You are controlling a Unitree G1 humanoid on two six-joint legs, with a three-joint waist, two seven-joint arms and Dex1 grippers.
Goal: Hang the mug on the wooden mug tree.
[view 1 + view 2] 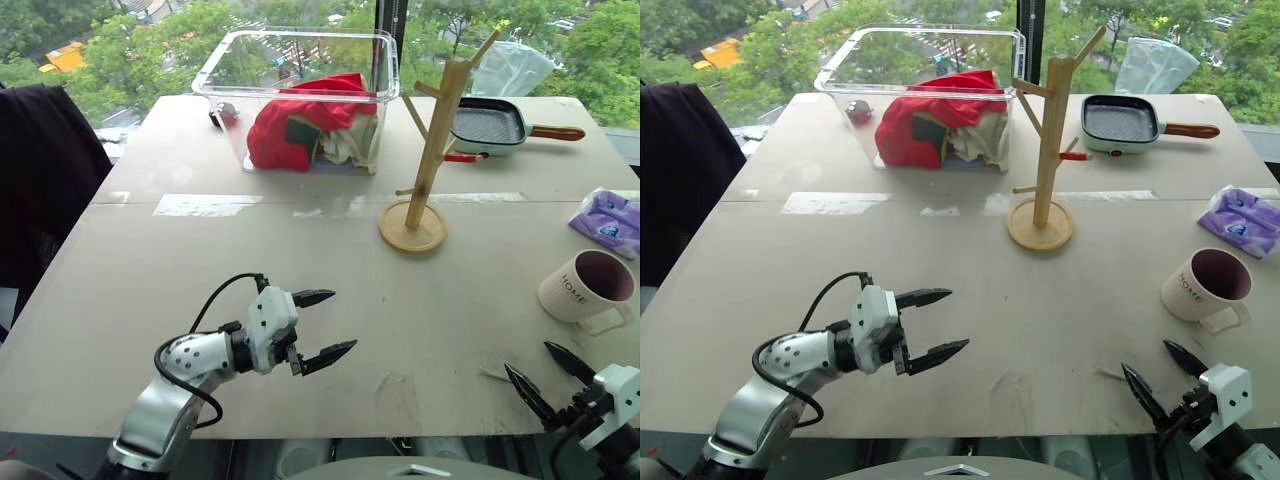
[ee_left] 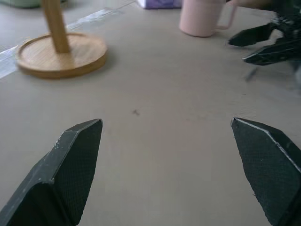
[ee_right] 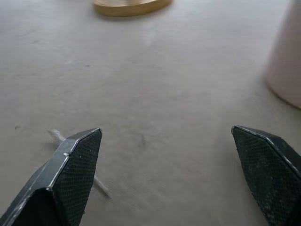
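Grey table point(image 1: 300, 260), left gripper point(image 1: 325, 325) spread empty, right gripper point(image 1: 548, 378) spread near mug point(image 1: 585, 287)

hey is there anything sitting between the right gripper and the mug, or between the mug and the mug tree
Nothing visible. Bare table lies between the open right gripper and the mug, and between the mug and the wooden mug tree. The purple packet lies off to the side.

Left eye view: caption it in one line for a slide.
Both tools, left and right, open over the table; the mug stands unhung, apart from the wooden mug tree.
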